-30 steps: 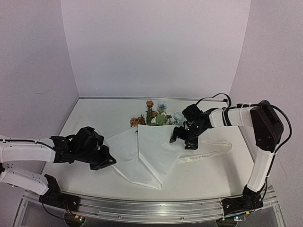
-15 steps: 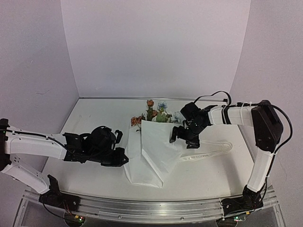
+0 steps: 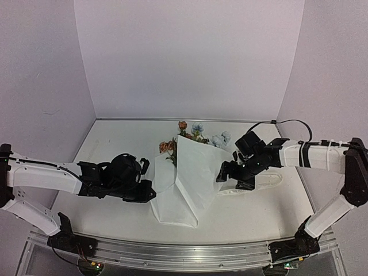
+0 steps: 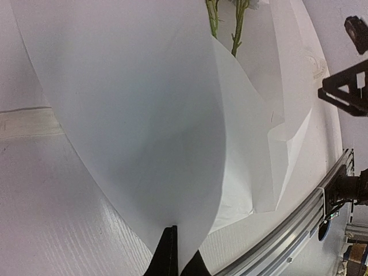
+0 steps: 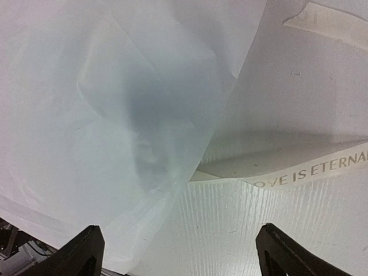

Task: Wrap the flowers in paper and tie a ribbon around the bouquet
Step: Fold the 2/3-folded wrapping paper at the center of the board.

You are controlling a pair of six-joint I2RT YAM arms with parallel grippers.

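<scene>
Paper: a big white sheet lying crumpled and folded in the middle of the worktop. Its left flap is drawn in over the middle, and a raised ridge runs down the sheet from its far edge.
Flowers: at the far edge of the paper. The orange-pink and pale blue blooms poke out beyond that edge, and the thin green stems run in under the sheet.
Ribbon: a pale band just right of the paper, lying flat. One end slips under the paper's right edge. Printed letters on it read partly "IS ETERNA".
Left gripper: at the paper's near-left edge, low to the worktop. The fingers are pressed together with the edge of the sheet pinched between them.
Right gripper: at the paper's right edge, above where the sheet meets the ribbon. The jaws are spread wide with nothing between them. I can't tell whether the fingertips touch the paper.
</scene>
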